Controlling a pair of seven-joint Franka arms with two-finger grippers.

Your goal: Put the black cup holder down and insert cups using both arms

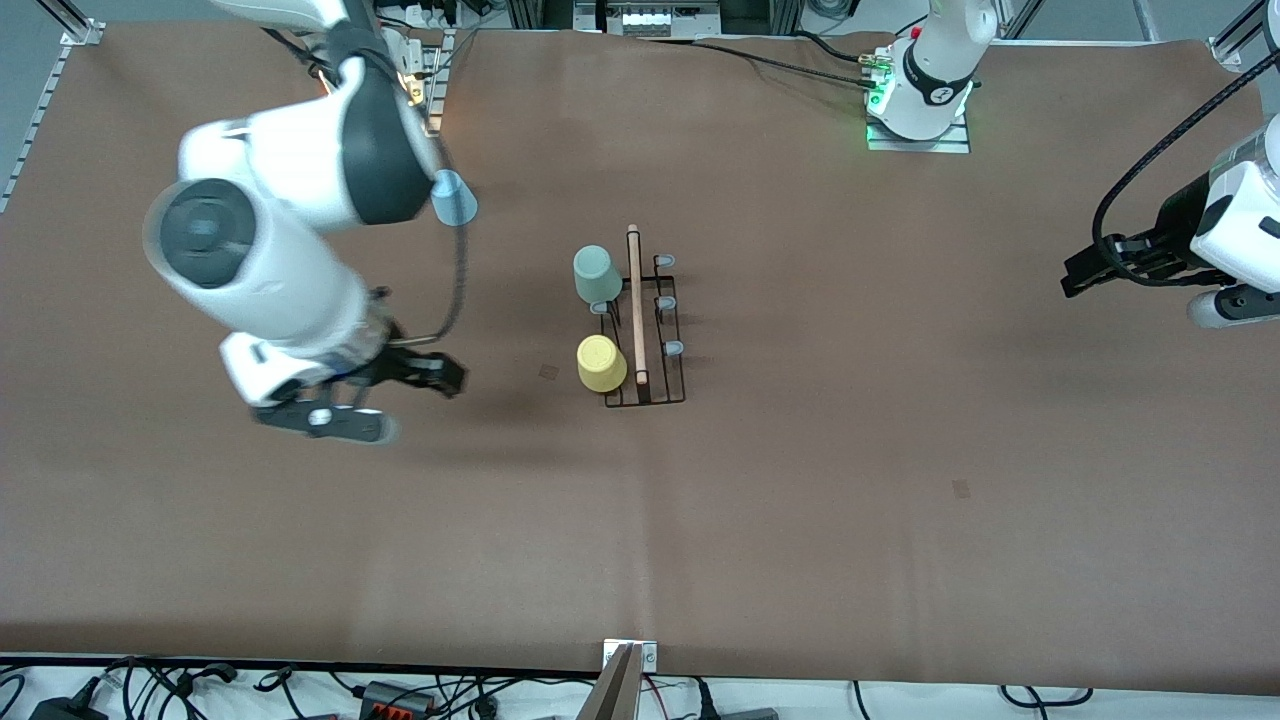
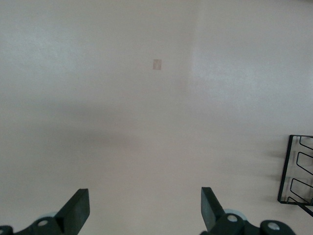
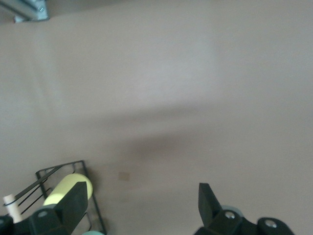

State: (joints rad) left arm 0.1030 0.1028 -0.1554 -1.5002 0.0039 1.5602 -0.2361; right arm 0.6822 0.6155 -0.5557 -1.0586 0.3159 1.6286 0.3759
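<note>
Table: the brown table (image 1: 900, 450) holds everything, and both arms hang above it.

Right arm: the big white right arm (image 1: 270, 250) comes from its base at the right arm's end and bends down over the table.

Rack: the black cup holder (image 1: 640, 330) stands in the middle of the table. Its long side and its wooden handle (image 1: 634, 300) run from near the front camera to away from it.

Which way from the pincer: the rack lies straight to the side of the right gripper (image 1: 440, 372), toward the left arm's end. The right gripper is the near one. The left gripper (image 1: 1085, 270) is well apart from the rack, out at the left arm's end, and it waits.

Cups on the rack: the pale green cup (image 1: 597, 274) and the yellow cup (image 1: 601, 363) both sit upside down on prongs, on the side facing the right gripper.

Last cup: the light blue cup (image 1: 454, 198) stands on the table near the right arm's base, partly hidden by the arm. I think this one goes on next.

Free prongs: three grey-blue prong caps (image 1: 672, 348) on the rack's side toward the left arm are bare.

Right pincer: its fingers (image 3: 210, 198) are spread wide and hold nothing.

Left pincer: its fingers (image 2: 209, 203) are spread wide too, with only bare table between them.
</note>
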